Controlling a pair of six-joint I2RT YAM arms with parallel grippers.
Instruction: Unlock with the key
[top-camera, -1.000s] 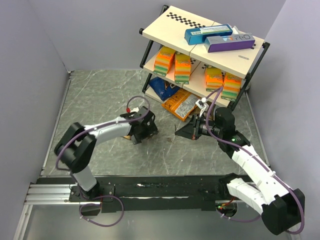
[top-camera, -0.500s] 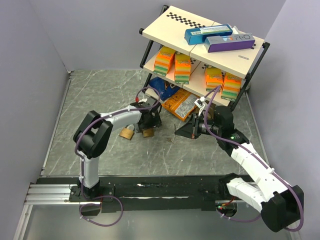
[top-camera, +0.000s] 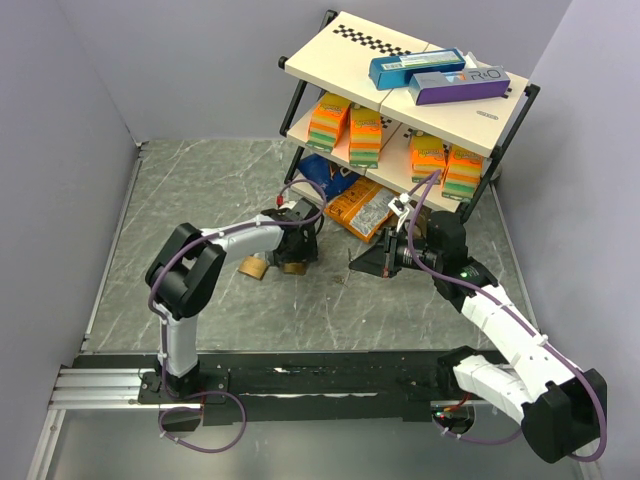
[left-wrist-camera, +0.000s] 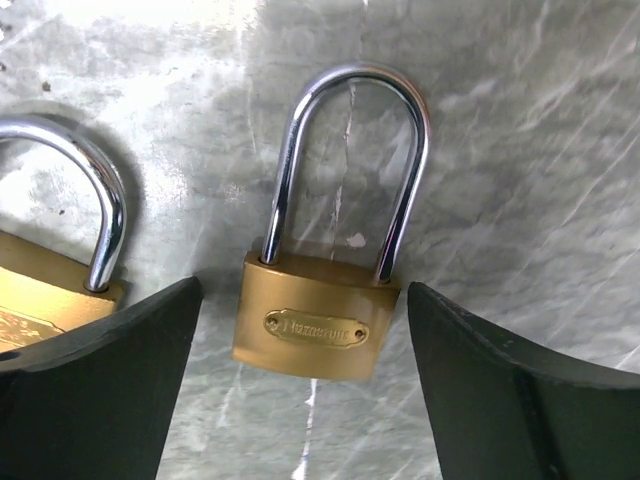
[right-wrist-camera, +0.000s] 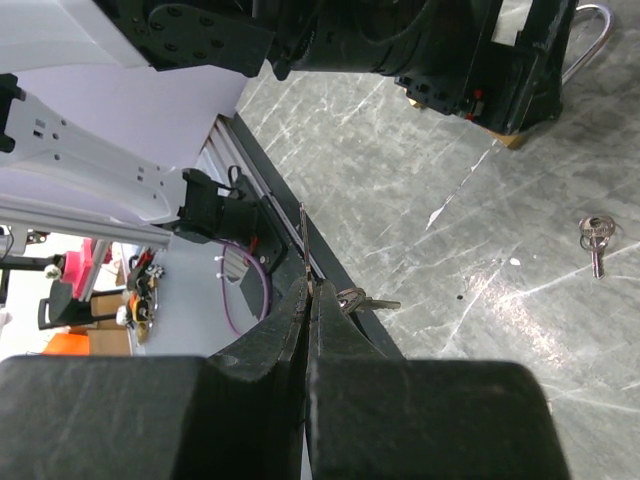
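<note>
Left gripper (left-wrist-camera: 303, 295) wide open, straddling a brass padlock (left-wrist-camera: 316, 330) lying flat, no contact. Right gripper (right-wrist-camera: 306, 300) pinched closed on the key (right-wrist-camera: 303, 235), blade protruding edge-on.

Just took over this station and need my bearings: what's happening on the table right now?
The left claw is open, straddling the body of a brass padlock that lies flat on the table, not gripping it. A second padlock lies beside it. The right claw, shut on the key, points toward the padlocks but is apart from them; the key is not in a lock yet.
</note>
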